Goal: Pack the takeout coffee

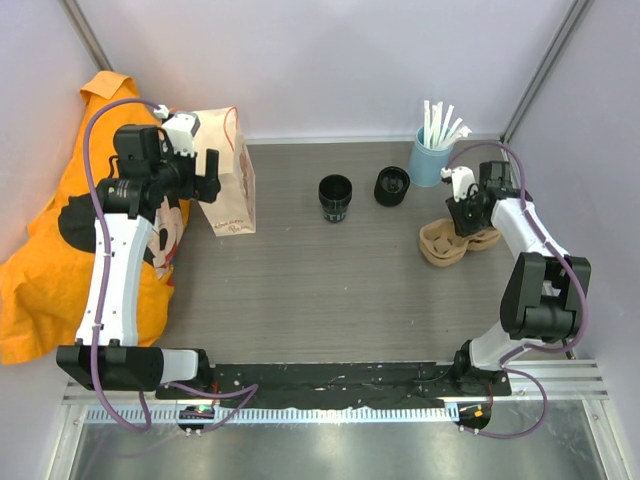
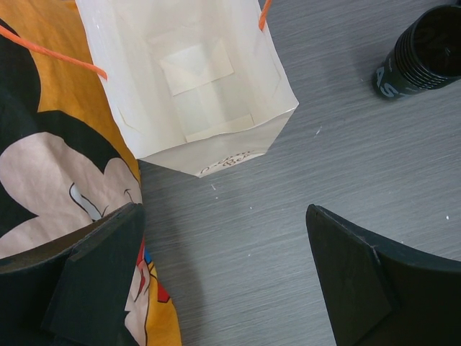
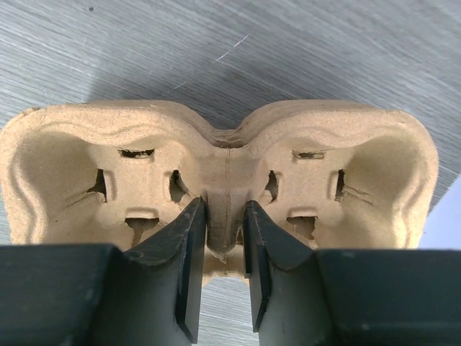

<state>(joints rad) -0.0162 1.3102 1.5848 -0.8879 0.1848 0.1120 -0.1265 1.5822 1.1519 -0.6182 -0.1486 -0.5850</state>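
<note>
Small black takeout cups stand at the back of the table, a stack in the middle and one (image 1: pixel 392 186) to its right. The left wrist view shows the stack of cups at its top right. A white paper bag (image 1: pixel 232 178) stands open at the back left, and the left wrist view looks down into it (image 2: pixel 194 86). My left gripper (image 1: pixel 208 172) hangs open and empty just beside the bag (image 2: pixel 223 213). My right gripper (image 1: pixel 462 212) is shut on the centre ridge of the tan pulp cup tray (image 1: pixel 450 243), whose two wells (image 3: pixel 216 155) hold nothing.
A light blue cup of white straws (image 1: pixel 432 152) stands at the back right, behind the tray. An orange cartoon-print cloth bag (image 1: pixel 60 260) lies along the left side under the left arm, and shows in the left wrist view (image 2: pixel 50 137). Walls close the back and sides.
</note>
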